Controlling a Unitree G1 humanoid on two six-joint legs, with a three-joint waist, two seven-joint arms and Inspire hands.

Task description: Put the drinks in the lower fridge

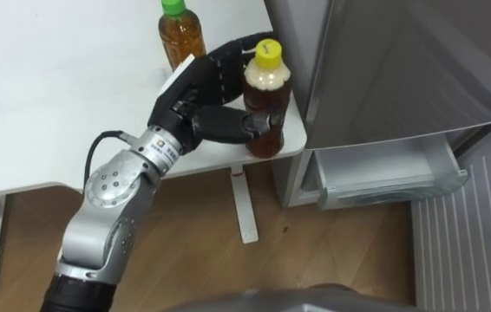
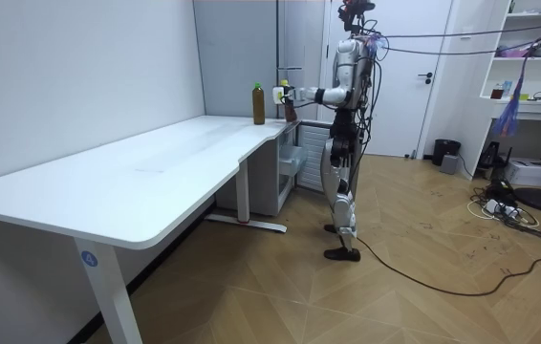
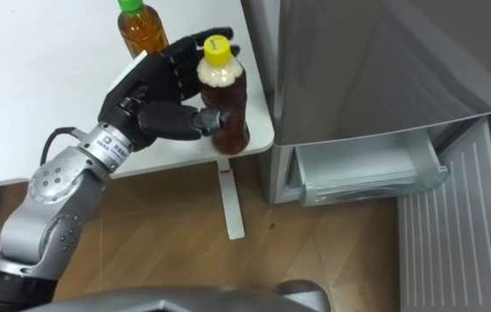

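A bottle of brown drink with a yellow cap (image 1: 267, 106) stands on the near right corner of the white table (image 1: 55, 104). My left hand (image 1: 204, 97) is closing on it, with the fingers behind the bottle and the thumb across its front. A second bottle, with a green cap (image 1: 180, 35), stands upright on the table just behind the hand. In the room view I stand at the table's far end, beside the grey fridge (image 2: 294, 57), with my left arm stretched out to the yellow-capped bottle (image 2: 290, 103).
The grey fridge (image 1: 402, 61) stands right of the table. Its lower compartment is open, with a pale drawer (image 1: 384, 173) pulled out and a ribbed door panel (image 1: 471, 234) swung to the right. The table's white leg (image 1: 245, 208) stands on the wood floor below the corner.
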